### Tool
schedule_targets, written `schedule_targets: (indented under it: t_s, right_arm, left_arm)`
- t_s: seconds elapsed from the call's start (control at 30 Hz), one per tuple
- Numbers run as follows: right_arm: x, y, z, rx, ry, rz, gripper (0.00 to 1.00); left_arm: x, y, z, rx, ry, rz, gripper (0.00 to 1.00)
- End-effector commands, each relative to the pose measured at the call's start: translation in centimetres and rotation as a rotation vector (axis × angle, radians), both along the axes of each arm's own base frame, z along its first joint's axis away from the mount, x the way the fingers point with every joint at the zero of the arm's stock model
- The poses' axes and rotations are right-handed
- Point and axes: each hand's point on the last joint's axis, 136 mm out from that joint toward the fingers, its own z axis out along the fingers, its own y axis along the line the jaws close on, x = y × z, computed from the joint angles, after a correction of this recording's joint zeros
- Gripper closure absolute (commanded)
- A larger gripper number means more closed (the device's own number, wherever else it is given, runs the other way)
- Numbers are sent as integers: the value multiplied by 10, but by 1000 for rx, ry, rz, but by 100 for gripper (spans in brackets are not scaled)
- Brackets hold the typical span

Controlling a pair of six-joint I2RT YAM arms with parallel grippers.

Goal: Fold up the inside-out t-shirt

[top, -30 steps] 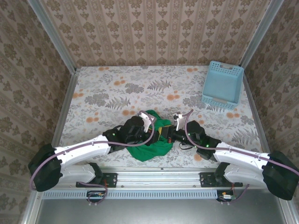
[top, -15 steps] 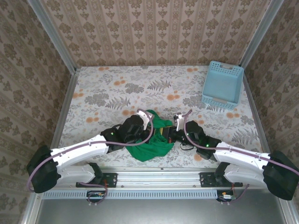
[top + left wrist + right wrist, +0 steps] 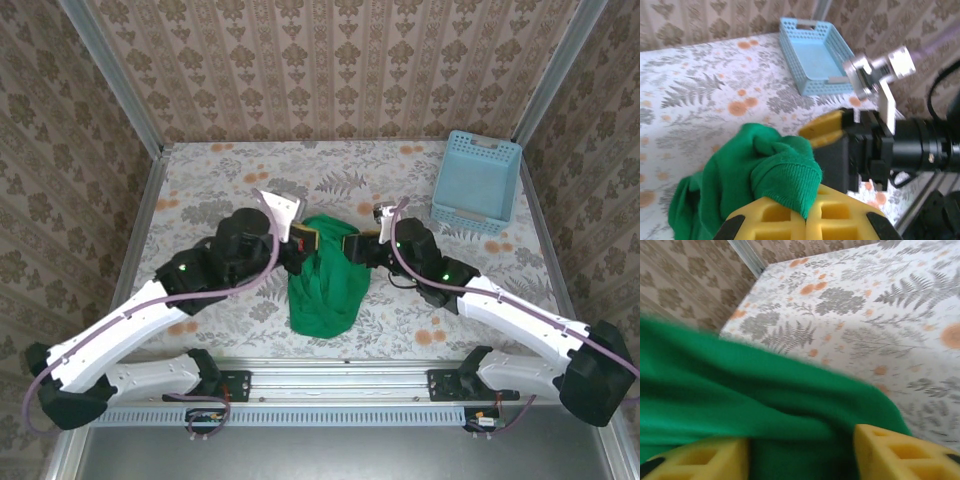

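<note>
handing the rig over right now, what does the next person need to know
Left gripper: shut on a ribbed edge of the t-shirt.
Right gripper: fingers apart with green cloth filling the gap; a firm grip cannot be confirmed.
T-shirt: bunched, hanging between the two grippers over the middle of the table; its lower end seems to rest on the table. The basket sits at the far right corner, apart from it.
Done: shirt held up; no fold made yet.
Left: spread it flat, then make every fold.

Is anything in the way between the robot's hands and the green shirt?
No, nothing visible. The left gripper pinches the green t-shirt, and the right gripper is open with the cloth between its fingers. The blue basket sits apart, at the table's far right.
</note>
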Motion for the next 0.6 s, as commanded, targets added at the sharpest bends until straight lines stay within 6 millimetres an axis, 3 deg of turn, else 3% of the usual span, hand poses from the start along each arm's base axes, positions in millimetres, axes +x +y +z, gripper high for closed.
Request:
schedule_targets:
  t_s: [0.0,0.13,0.23,0.4,0.5,0.57]
  right_arm:
    - [-21,-11,-7,-150,-30,4,35]
    - [-55,21,-5,-60,-69,135,27]
    - [-67,47,-1,-12,-86,213,24]
    - [-42,71,-14,-88,-50,152,22]
    - [-27,82,-24,-148,-35,122,36]
    - [-24,86,-16,-177,-52,131,57]
  left_arm:
    - [14,18,-3,22,48,82,100]
    - [17,12,-3,9,63,76,100]
    - [17,6,-3,0,75,60,100]
    - [15,2,10,-32,80,43,100]
    - [20,13,25,-41,57,88,100]
    - [26,26,39,-35,31,135,100]
